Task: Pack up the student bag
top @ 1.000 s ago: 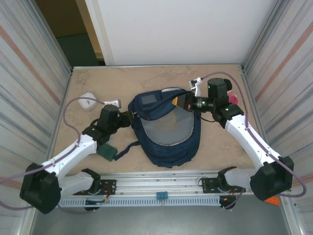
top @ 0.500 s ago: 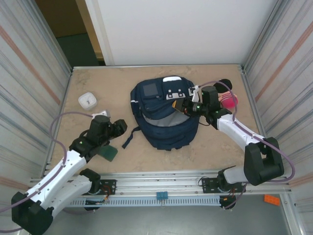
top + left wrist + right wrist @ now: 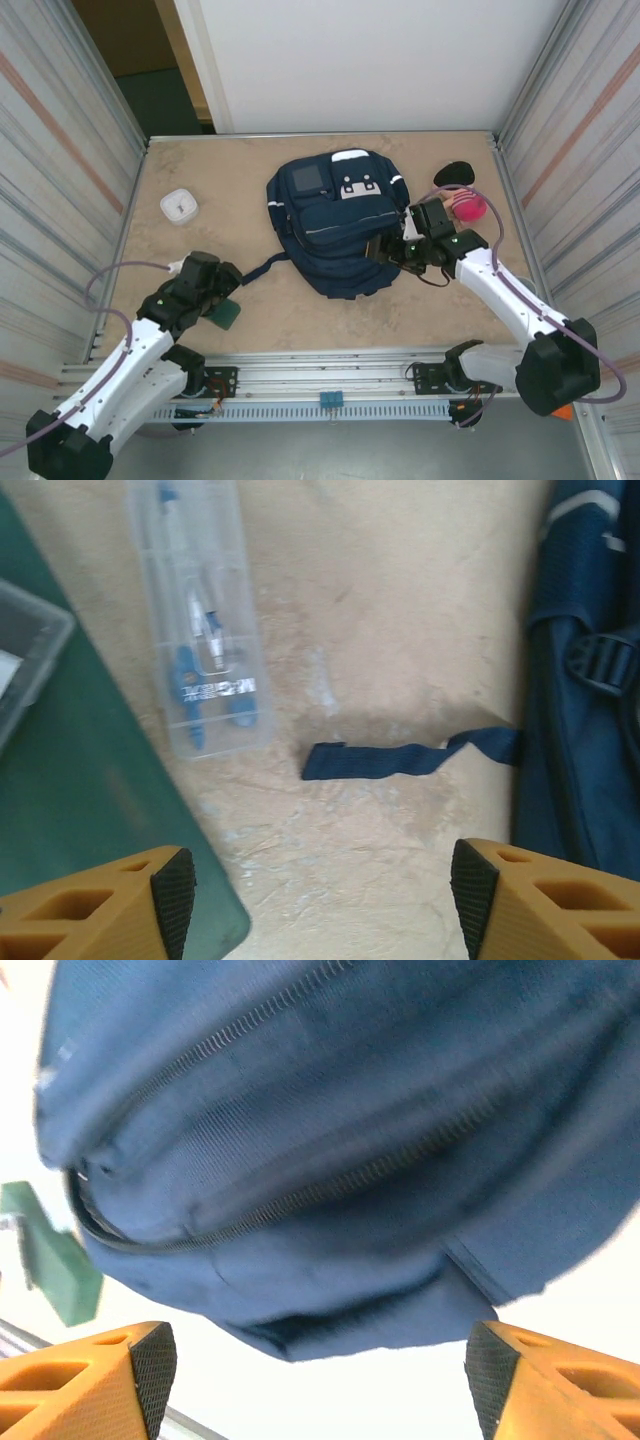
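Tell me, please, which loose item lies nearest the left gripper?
The green pad, reaching under the left gripper; the clear case lies just beyond, the white box and pink ball far off.

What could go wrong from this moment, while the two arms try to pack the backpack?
1. The loose strap lies on the table just ahead of the open left gripper, running to the backpack; a reach could snag it and drag the bag.
2. The zippers look shut; the open right gripper may pinch fabric instead of a pull.
3. The clear case lies flat beside the green notebook; fingers might slip off it.
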You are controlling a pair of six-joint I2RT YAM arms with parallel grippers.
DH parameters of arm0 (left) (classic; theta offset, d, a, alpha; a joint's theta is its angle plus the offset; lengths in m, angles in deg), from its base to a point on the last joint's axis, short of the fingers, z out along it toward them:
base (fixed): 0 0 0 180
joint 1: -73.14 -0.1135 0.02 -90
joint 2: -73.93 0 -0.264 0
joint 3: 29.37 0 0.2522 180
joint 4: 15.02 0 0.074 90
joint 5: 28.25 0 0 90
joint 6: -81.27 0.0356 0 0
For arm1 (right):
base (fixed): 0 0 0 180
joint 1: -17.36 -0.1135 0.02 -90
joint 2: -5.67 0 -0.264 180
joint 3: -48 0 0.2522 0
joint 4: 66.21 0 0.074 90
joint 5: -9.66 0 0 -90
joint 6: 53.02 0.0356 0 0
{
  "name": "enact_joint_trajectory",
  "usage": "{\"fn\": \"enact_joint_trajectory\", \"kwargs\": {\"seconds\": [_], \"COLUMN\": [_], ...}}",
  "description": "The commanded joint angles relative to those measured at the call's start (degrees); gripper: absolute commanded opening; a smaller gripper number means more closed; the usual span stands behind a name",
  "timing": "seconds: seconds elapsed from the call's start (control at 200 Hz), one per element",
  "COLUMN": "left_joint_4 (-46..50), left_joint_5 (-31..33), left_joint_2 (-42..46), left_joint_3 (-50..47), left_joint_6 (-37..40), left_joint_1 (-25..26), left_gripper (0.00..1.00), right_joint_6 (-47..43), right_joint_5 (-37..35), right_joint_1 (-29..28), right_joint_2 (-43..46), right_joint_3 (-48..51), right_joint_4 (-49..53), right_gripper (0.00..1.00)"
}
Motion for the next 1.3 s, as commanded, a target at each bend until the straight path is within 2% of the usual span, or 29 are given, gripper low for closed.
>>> {"fn": "enact_joint_trajectory", "kwargs": {"seconds": [0.0, 0.145, 0.301, 0.371, 0.581, 0.656, 0.892, 1.007, 1.168, 1.233, 1.293], "left_joint_4": [3.76, 2.56, -1.37, -3.38, -10.36, -11.00, -16.21, -17.04, -12.59, -8.78, -6.10], "left_joint_5": [-0.56, -1.67, -5.22, -7.34, -12.87, -11.71, -7.14, -6.65, -5.97, -5.57, -6.23], "left_joint_2": [0.01, -1.73, -4.50, -5.77, -8.33, -8.74, -15.14, -19.24, -18.89, -17.37, -15.29], "left_joint_3": [-1.50, -3.66, -5.84, -6.48, -9.72, -9.21, -6.31, -2.46, 4.59, 7.23, 8.44], "left_joint_6": [-2.59, -1.69, -2.13, -2.94, -7.00, -8.18, -14.54, -13.84, -8.80, -5.76, -2.72], "left_joint_1": [-1.32, -2.47, -2.56, -2.51, -1.60, 1.21, 14.63, 17.85, 17.54, 15.42, 12.03], "left_gripper": [0.70, 0.71, 0.71, 0.70, 0.68, 0.68, 0.69, 0.70, 0.73, 0.75, 0.81], "right_joint_6": [-3.43, -5.16, -3.57, -3.36, -4.51, -4.78, -5.26, -6.48, -8.78, -9.76, -10.26], "right_joint_5": [-7.78, -7.13, -3.84, -4.47, -6.09, -6.05, -6.55, -6.56, -9.04, -9.92, -10.81], "right_joint_1": [-2.38, -5.51, -9.51, -11.38, -13.95, -14.41, -15.64, -17.29, -21.73, -24.05, -26.18], "right_joint_2": [2.27, 3.60, 5.17, 4.66, 1.26, 0.83, 0.28, 0.08, -0.83, -2.08, -3.88], "right_joint_3": [-4.43, -6.61, -3.15, -2.24, -3.45, -3.77, -3.80, -4.47, -5.82, -6.36, -6.97], "right_joint_4": [12.55, 12.98, 0.26, -3.82, -7.46, -8.42, -11.39, -12.02, -12.49, -12.79, -13.11], "right_gripper": [0.77, 0.74, 0.72, 0.72, 0.72, 0.72, 0.72, 0.70, 0.72, 0.74, 0.74]}}
